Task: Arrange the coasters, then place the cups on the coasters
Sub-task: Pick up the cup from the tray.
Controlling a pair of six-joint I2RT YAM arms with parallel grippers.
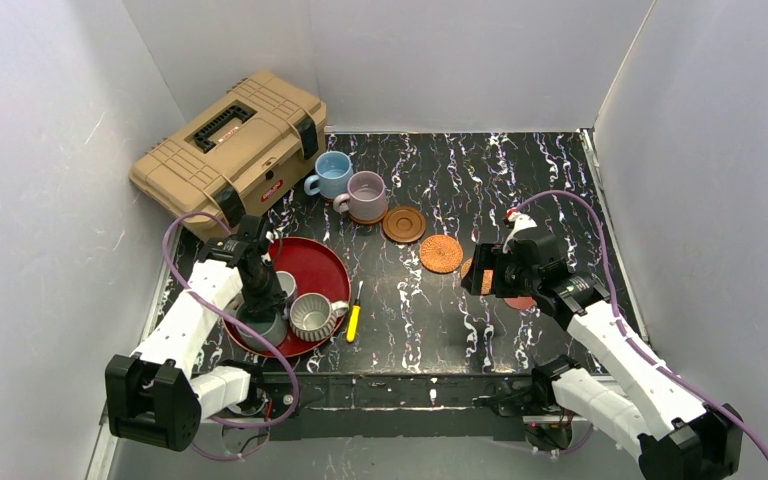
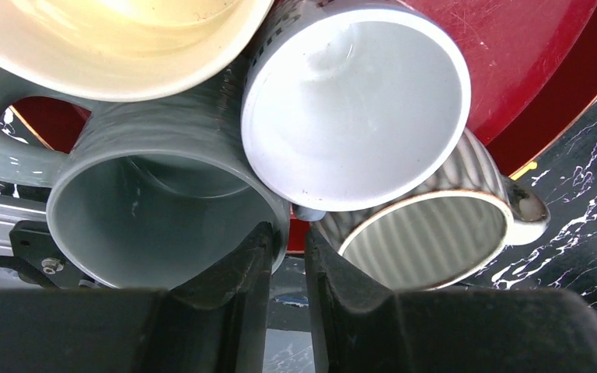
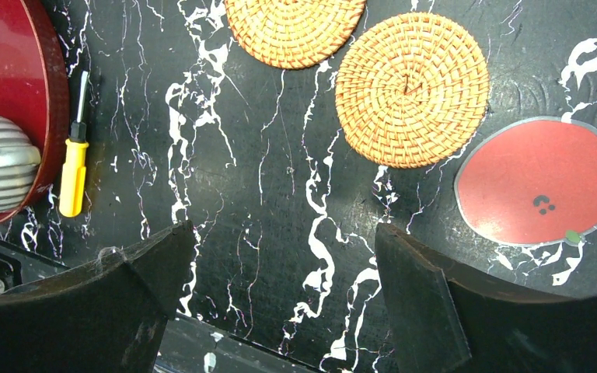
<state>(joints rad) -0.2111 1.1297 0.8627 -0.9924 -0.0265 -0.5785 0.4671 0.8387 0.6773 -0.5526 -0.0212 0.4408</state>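
The grey-green cup (image 2: 155, 210) stood in the red tray (image 2: 528, 70), crowded by the cream cup (image 2: 116, 39), small pale cup (image 2: 350, 109) and ribbed cup (image 2: 427, 233). Your left claw (image 2: 288, 249) was closing on its rim, one finger inside. By my judgement, these four cups were left to move.

At the back, the mauve cup (image 1: 367, 195) seemed to stand on a dark coaster (image 1: 365, 218), with the blue cup (image 1: 332, 173) beside it. The brown coaster (image 1: 403, 224), woven coasters (image 3: 412, 89) and red coaster (image 3: 540, 183) lay bare. Your right claw (image 3: 284, 233) hung released over the table (image 3: 280, 155).
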